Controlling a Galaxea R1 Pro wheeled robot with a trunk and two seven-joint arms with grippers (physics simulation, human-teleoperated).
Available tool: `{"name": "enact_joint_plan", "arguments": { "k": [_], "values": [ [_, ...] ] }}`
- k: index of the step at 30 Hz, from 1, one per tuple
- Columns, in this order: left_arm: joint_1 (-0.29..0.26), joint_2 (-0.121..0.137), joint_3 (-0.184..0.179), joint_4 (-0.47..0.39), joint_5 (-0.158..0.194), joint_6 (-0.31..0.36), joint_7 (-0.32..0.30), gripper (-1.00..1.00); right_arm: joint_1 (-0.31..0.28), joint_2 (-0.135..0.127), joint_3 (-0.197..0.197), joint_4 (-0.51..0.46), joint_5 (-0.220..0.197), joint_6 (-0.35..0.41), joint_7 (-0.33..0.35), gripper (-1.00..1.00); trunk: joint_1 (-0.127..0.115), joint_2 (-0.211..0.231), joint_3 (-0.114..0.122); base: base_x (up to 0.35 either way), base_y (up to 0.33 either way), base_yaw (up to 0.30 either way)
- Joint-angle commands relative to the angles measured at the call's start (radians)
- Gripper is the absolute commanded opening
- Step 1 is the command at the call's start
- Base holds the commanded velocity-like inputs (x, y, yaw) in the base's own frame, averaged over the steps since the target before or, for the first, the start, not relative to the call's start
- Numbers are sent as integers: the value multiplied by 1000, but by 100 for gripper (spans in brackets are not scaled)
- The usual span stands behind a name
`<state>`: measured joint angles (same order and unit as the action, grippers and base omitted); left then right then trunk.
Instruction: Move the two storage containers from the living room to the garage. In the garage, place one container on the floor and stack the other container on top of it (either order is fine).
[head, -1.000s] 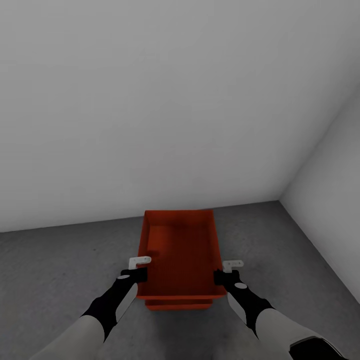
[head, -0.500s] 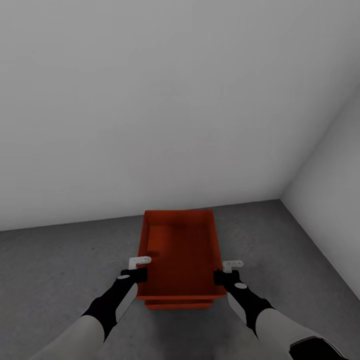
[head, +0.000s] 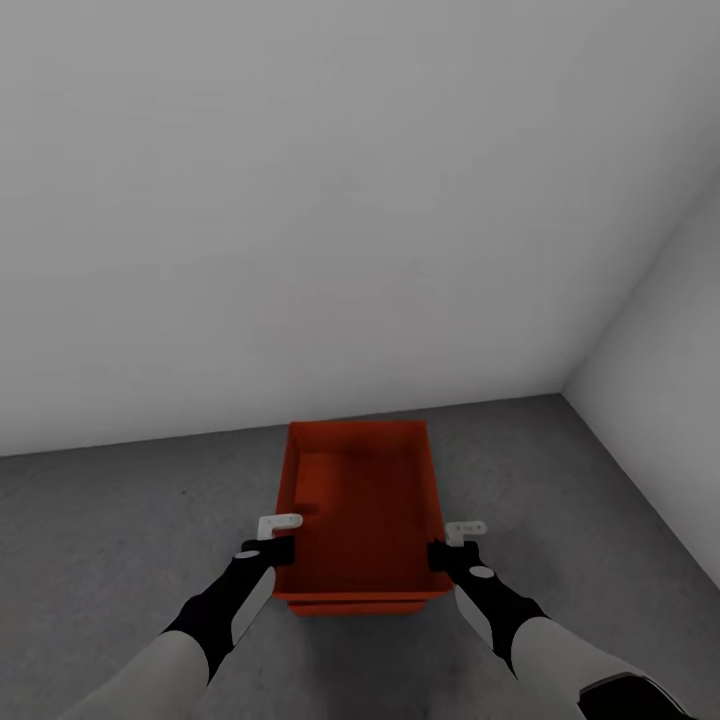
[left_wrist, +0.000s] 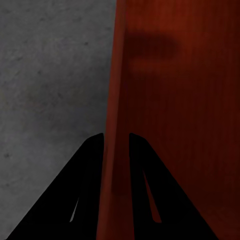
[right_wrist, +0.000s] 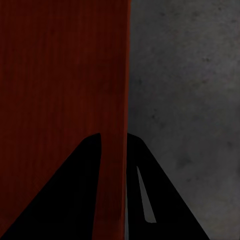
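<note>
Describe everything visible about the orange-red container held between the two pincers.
The container is a plain orange-red rectangular bin, open-topped, with slightly tapered walls and a matte, plastic-like look. It sits level and looks empty. A second rim peeks out just beneath its near edge, so it appears stacked on another bin. The left pincer and right pincer each clamp a long side wall near the rim. It lies above the dark concrete floor, near a pale grey wall.

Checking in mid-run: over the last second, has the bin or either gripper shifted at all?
Barely. The upper container has sunk slightly, so less of the lower container shows beneath its near edge. The left gripper and the right gripper stay clamped on its side walls, arms where they were, over the concrete floor.
</note>
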<state>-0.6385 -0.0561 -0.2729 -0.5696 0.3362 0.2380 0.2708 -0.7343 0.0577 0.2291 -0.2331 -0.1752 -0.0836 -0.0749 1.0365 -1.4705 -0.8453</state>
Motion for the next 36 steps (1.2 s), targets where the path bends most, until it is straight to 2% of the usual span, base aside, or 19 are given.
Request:
{"name": "enact_joint_plan", "arguments": {
  "k": [1,31,36],
  "values": [
    [-1,2,19,-4,-6,-54,13,-100,0,-2,-11,28,-13,-5,-6,-100,4,-8,-4,0,0,0],
    [-1,2,18,-3,-6,-54,13,-100,0,-1,-11,28,-13,-10,-8,-100,119,-218,-98,0,0,0],
    [-1,2,18,-3,-6,-54,13,-100,0,-1,-11,28,-13,-10,-8,-100,119,-218,-98,0,0,0]
  ]
}}
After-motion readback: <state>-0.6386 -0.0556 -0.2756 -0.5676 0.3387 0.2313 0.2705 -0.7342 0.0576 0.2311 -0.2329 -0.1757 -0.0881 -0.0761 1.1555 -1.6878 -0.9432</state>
